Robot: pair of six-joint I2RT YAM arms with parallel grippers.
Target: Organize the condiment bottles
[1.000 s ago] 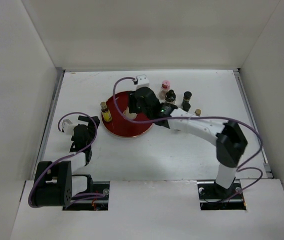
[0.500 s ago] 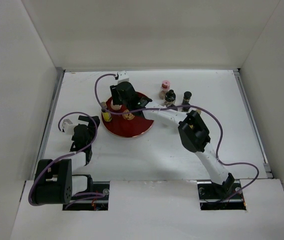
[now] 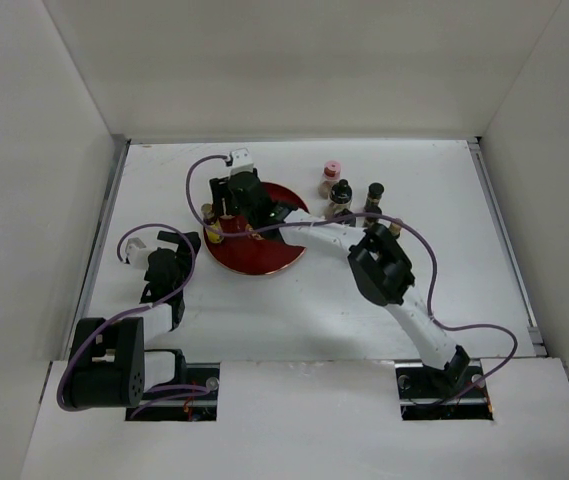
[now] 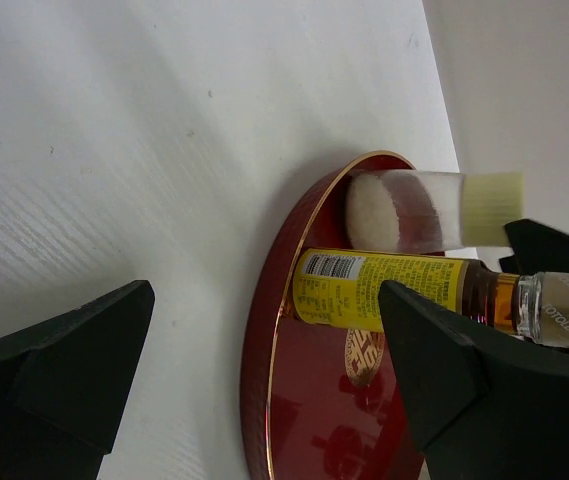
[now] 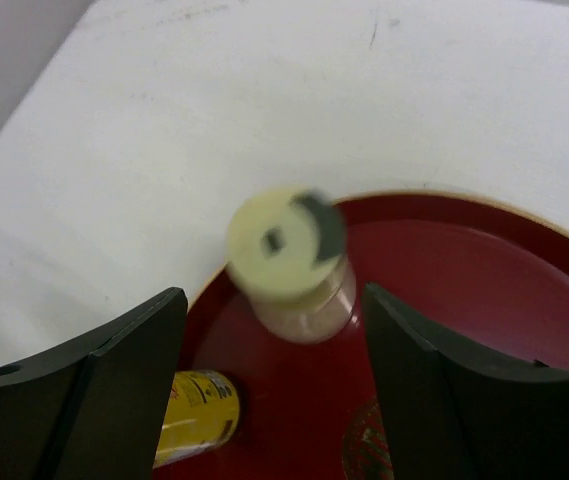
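Overhead, plus two wrist close-ups of tray [image 4: 267, 335]

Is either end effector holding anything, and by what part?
Nothing. Right end effector is open, not touching the cream-capped glass bottle; left end effector is open, empty.

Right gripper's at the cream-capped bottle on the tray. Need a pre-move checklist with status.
1. Right gripper open: ok, jaws apart with a gap on each side of the cream-capped bottle.
2. That bottle inside the red tray rim: ok.
3. That bottle settled upright: cannot tell, it is blurred in the right wrist view.
4. Yellow-label bottle clear of the jaws: cannot tell, it sits right by one.
5. Left gripper open, empty, off the tray: ok.
6. All bottles gathered: not ok, the pink-capped bottle and black-capped bottles stand outside the tray.
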